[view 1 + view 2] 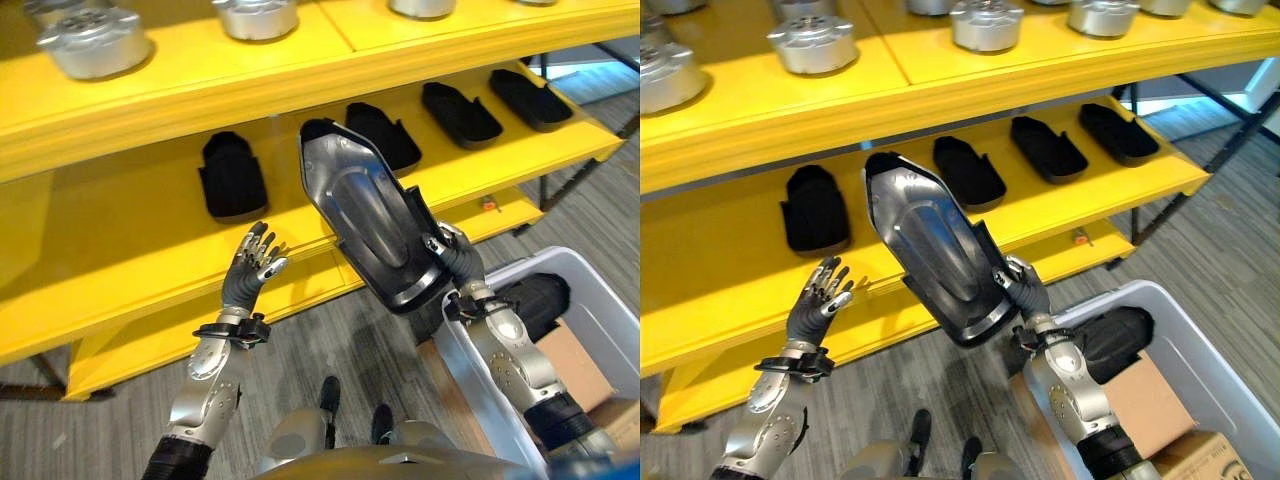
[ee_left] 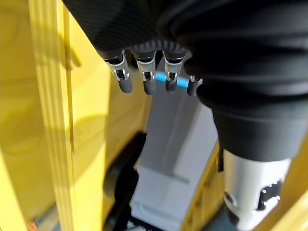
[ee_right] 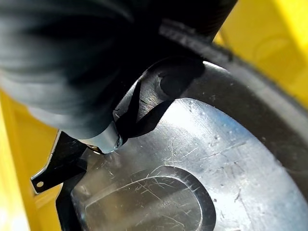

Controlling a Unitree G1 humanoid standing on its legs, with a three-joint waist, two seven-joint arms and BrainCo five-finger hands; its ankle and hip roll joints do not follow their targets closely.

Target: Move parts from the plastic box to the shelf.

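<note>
The part (image 1: 372,222), a long dark metal shell with a raised oval bulge, is being held up in the air in front of the shelf (image 1: 150,240), clear of the box (image 1: 600,320). Its long axis is running from the right hand (image 1: 452,255) at its lower, broad end up and away toward the shelf's middle level, with the narrow tip pointing at the back of that level. The tip is sitting just in front of one black shell of the same kind, between that shell and its neighbour (image 1: 232,175) toward the left end; whether the tip is touching the shelf I cannot tell.

The right hand is gripping the part's broad end, with fingers curled round its rim, as the right wrist view is also suggesting. It is the nearer hand by far, being already on the part.

The left hand (image 1: 255,262) is hovering with fingers straight and spread, holding nothing, near the front edge of the middle level and well apart from the part's left side.

By my judgement, the coming move is turning on bringing the part over free shelf space beside the other shells and setting it down.
</note>
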